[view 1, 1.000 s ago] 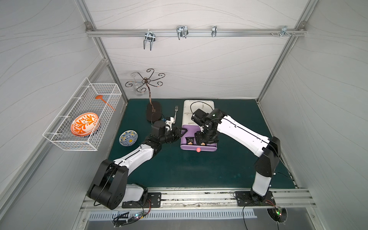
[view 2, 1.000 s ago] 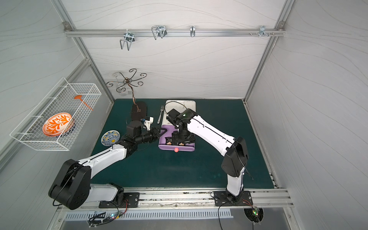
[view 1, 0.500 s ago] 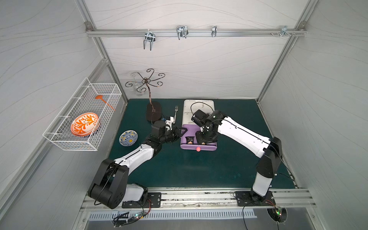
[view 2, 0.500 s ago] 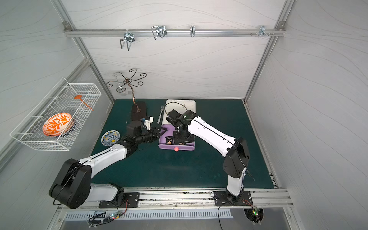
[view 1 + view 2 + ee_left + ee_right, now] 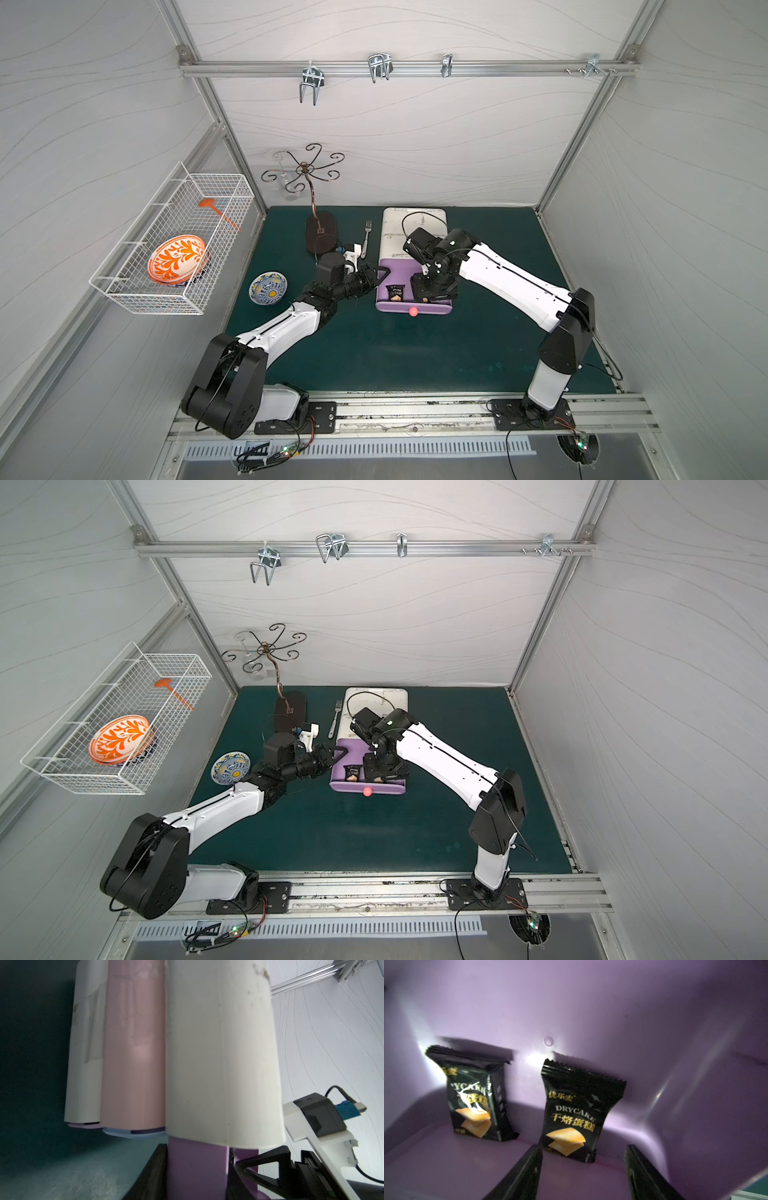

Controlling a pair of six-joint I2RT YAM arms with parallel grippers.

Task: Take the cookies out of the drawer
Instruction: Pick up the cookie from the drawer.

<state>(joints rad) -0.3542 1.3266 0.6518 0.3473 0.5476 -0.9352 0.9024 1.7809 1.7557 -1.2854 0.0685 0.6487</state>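
The purple drawer (image 5: pixel 411 308) stands pulled out of its white cabinet (image 5: pixel 413 220) in both top views. Two cookies lie inside, black packets printed with orange biscuits: one (image 5: pixel 577 1109) just beyond my right fingertips, the other (image 5: pixel 475 1095) off to its side. My right gripper (image 5: pixel 583 1148) reaches down into the drawer (image 5: pixel 591 1012), open, with nothing between its fingers. In a top view that gripper (image 5: pixel 428 291) partly covers one packet (image 5: pixel 423 297), while the other packet (image 5: pixel 395 292) shows whole. My left gripper (image 5: pixel 197 1159) is shut on the drawer's side wall (image 5: pixel 195 1178).
A silver fork (image 5: pixel 367 239) lies left of the cabinet. A dark-based mug tree (image 5: pixel 320 232) stands behind my left arm, and a small blue-and-yellow bowl (image 5: pixel 268 287) sits beside it. A wire basket (image 5: pixel 124 286) on the left wall holds an orange plate.
My right gripper has closed slightly inside the drawer. The left arm and the drawer have stayed put.
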